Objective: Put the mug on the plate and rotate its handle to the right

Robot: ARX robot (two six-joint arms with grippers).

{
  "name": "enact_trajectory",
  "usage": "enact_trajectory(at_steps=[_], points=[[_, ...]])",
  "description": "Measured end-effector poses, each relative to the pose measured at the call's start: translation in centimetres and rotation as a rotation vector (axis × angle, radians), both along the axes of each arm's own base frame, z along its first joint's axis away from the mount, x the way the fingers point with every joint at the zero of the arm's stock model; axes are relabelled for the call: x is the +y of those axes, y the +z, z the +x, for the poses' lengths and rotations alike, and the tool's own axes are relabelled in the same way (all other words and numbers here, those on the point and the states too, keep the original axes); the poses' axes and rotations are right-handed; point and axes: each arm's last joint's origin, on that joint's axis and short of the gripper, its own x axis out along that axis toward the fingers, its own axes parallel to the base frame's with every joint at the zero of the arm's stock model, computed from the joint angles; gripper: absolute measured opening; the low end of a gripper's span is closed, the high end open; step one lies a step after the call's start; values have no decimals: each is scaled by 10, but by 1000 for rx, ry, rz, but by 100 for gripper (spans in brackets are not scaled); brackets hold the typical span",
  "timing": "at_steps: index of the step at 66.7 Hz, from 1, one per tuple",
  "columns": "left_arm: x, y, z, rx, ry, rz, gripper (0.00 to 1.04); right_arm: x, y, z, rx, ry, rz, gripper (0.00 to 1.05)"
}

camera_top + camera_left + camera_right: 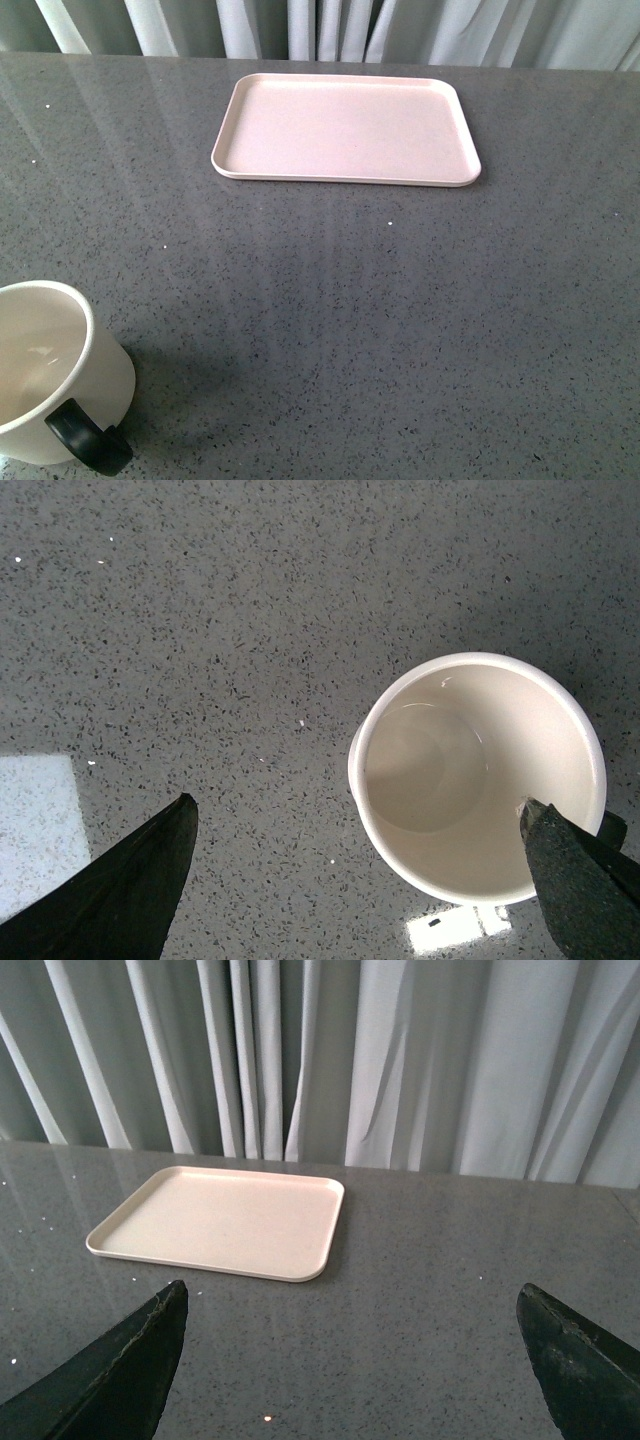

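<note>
Cream-white mug (50, 380) is seen upright on the table (400, 320), well apart from the empty plate (345, 130) on its near-left side, left hand (357, 810) spread wide above it, right hand (350, 1292) wide and empty; grasp step judged pending, lowering and closing being called for next.

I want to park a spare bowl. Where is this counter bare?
The counter between the plate and the mug is bare, as is everything right of the mug but the plate's spot. The plate holds nothing. Only the near-left corner, around the mug, and the far centre, under the plate, are taken.
</note>
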Motion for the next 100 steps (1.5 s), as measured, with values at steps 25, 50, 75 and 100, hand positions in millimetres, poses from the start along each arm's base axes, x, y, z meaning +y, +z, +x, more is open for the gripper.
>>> enact_trajectory(at_steps=[25, 50, 75, 100], points=[[-4, -14, 22, 56, -27, -6, 95, 0, 0, 0, 0, 0, 0, 96], [3, -28, 36, 102, -40, 18, 96, 0, 0, 0, 0, 0, 0, 96], [6, -37, 49, 131, -58, 40, 96, 0, 0, 0, 0, 0, 0, 96], [5, -53, 55, 173, -86, 60, 96, 0, 0, 0, 0, 0, 0, 96]])
